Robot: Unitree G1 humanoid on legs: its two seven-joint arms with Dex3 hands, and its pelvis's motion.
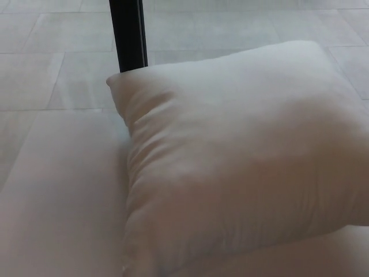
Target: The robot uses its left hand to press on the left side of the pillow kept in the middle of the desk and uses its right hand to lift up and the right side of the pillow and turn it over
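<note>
From my remote station, I am looking down through the head camera at a white pillow [242, 161] that is filling most of the picture's right and centre. It is lying flat on a pale, smooth desk surface [57, 196], which is showing bare to the pillow's left and again in a thin strip at the lower right corner. The pillow is sitting turned at a slant, so one corner is pointing toward the upper left and another is rounding off near the top right. Soft creases are running along its left edge, where the fabric is puckering at the seam, and the near half is falling into a warmer shadow.

A black upright post [128, 33] is standing just behind the pillow's upper left corner, its lower end disappearing behind the fabric. Beyond the desk, a light tiled floor [230, 23] is stretching across the top of the frame, its grout lines running faintly.

Neither of the robot's hands is showing in this view, so I cannot tell whether their fingers are apart or together. Nothing is touching the pillow from above.
</note>
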